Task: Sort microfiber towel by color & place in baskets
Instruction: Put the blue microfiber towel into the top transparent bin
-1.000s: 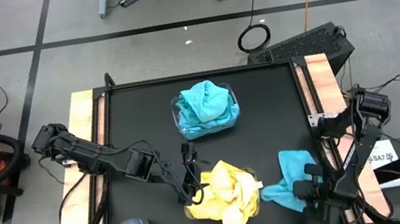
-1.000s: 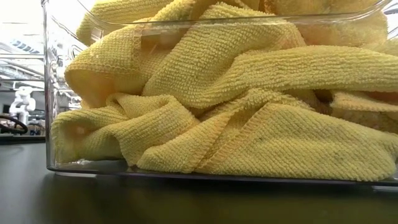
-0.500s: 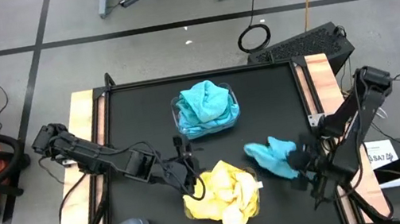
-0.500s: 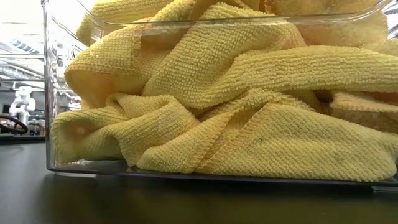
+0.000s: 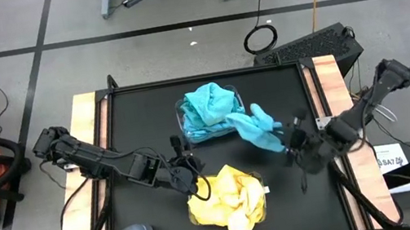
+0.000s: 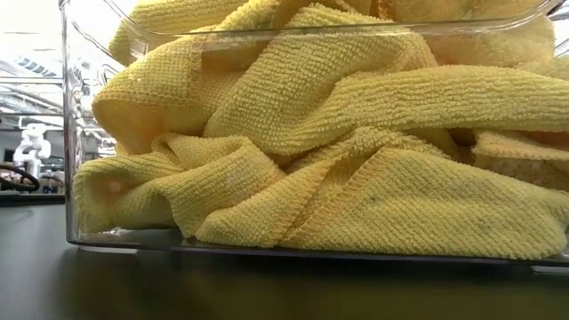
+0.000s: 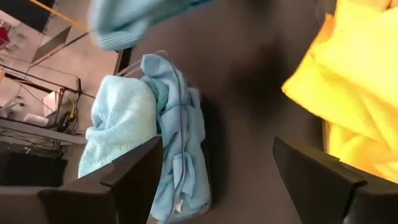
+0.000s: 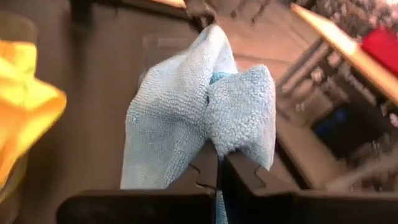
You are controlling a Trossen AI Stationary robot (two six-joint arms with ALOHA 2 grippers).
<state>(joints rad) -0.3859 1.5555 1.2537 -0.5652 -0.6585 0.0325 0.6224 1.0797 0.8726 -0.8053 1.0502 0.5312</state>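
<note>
While the right gripper (image 5: 290, 144) has its fingers clamped tight on a turquoise towel (image 5: 255, 126), I am carrying that cloth above the table toward the far basket (image 5: 211, 114), which already holds a heap of turquoise cloths. In the right wrist view the fingers meet on a pinched fold of the towel, and the rest of it hangs loose ahead of them. From above, the free end of the cloth already overlaps the basket's near right corner.

The left gripper (image 5: 183, 165) waits with its jaws wide and empty, just beside the near basket (image 5: 229, 204), which is heaped with yellow towels (image 5: 230, 193) that spill past its rim. The low view shows only that yellow load pressed against the clear wall.

To do this step well, I judge I should bring the pinch point over the middle of the far basket, not its edge, and release only then, so the trailing cloth folds in on top of the pile. That heap already stands high, so a drop near the rim could slide off onto the mat.
</note>
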